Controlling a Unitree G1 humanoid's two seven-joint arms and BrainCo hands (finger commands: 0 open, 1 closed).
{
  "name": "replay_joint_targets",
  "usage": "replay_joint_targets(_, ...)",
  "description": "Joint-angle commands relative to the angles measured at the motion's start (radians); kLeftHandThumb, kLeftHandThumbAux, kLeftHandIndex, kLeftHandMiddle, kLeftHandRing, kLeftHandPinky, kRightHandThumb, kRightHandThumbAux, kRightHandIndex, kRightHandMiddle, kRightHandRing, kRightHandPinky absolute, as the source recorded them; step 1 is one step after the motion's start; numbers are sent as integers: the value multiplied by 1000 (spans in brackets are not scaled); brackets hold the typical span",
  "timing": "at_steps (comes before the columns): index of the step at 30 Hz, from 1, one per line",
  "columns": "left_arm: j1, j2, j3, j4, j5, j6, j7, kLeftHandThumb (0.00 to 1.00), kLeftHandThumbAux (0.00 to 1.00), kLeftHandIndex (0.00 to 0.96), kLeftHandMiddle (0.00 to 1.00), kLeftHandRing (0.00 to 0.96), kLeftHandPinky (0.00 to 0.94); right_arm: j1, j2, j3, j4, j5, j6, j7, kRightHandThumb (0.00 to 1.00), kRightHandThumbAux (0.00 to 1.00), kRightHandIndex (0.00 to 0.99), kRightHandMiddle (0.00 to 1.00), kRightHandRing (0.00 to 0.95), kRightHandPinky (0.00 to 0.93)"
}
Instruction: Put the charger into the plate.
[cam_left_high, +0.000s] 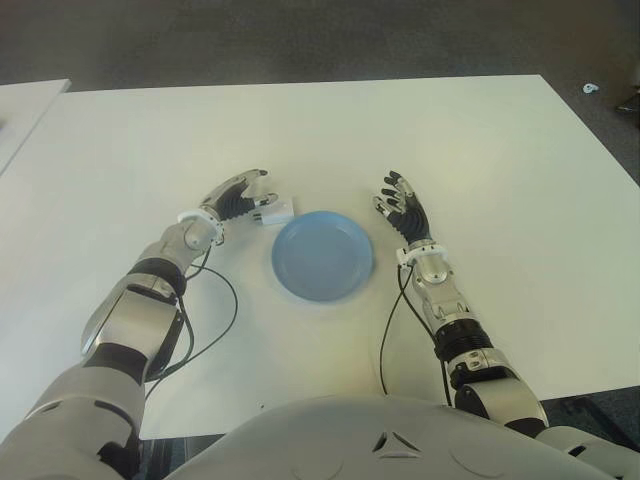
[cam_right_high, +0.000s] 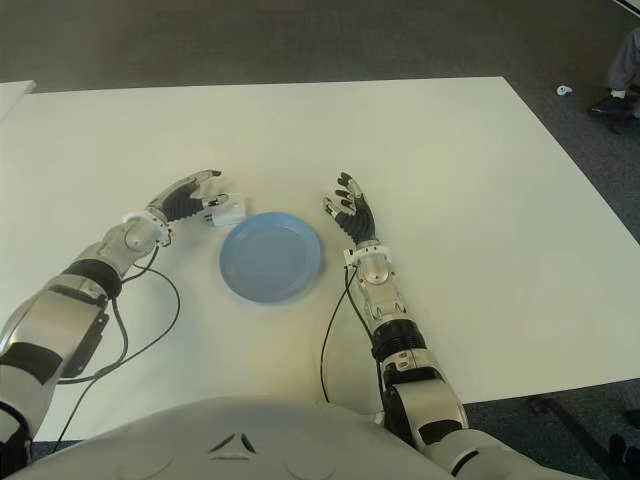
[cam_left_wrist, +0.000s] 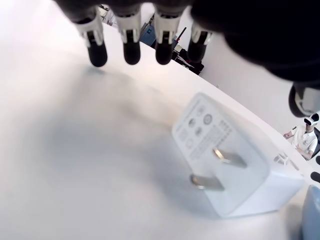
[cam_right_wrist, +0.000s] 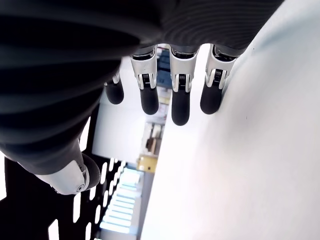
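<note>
charger (cam_left_high: 277, 211) on the counter (cam_left_high: 480, 150), white cube, prongs (cam_left_wrist: 216, 170) facing back toward the palm, just beside the blue plate (cam_left_high: 323, 256) at its far-left rim. not yet in the plate.

left robot hand (cam_left_high: 238, 196) open just left of and beyond the charger, which is not yet between fingers (cam_left_wrist: 131, 50) and thumb; released, nothing clamped. contact with the charger body not clear from the wrist view.

right robot hand (cam_left_high: 400, 207) idle just right of the plate, fingers spread, holding nothing.

step in hand, by judgement: lining up for the grasp.
- pinch across the flat side faces, thumb opposing fingers, clear of the prongs.
- close slowly; smooth plastic on a smooth counter, likely to skid toward the plate rim if nudged by one side first.
- lift clear of the rim before carrying over, short move to the right and toward the body.
- lower to the plate's middle, then open; avoid dropping from height, risk of bouncing out.
</note>
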Motion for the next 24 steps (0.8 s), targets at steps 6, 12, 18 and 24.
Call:
replay_joint_targets(6, 34, 2, 13, -2, -5, 10, -6, 215, 238, 0, 0, 0, 0, 49, 7, 14, 59, 4, 27, 50, 142, 674, 53, 153, 185, 233)
replay_joint_targets(12, 33, 9, 2, -4, 15, -2, 19, 225, 229, 0, 0, 0, 0, 50, 8, 12, 69, 14, 1, 58, 137, 666, 53, 174, 212, 262)
replay_joint_targets(18, 23, 24, -22, 0, 49, -3, 42, 260, 230, 0, 0, 0, 0, 48, 10, 16, 85, 16, -24, 60, 128, 644, 56, 191, 235, 283)
replay_joint_targets(24, 13, 37, -50, 4, 84, -7, 67, 306, 230, 0, 0, 0, 0, 43, 13, 18, 98, 13, -36, 59, 113, 626, 59, 200, 247, 289)
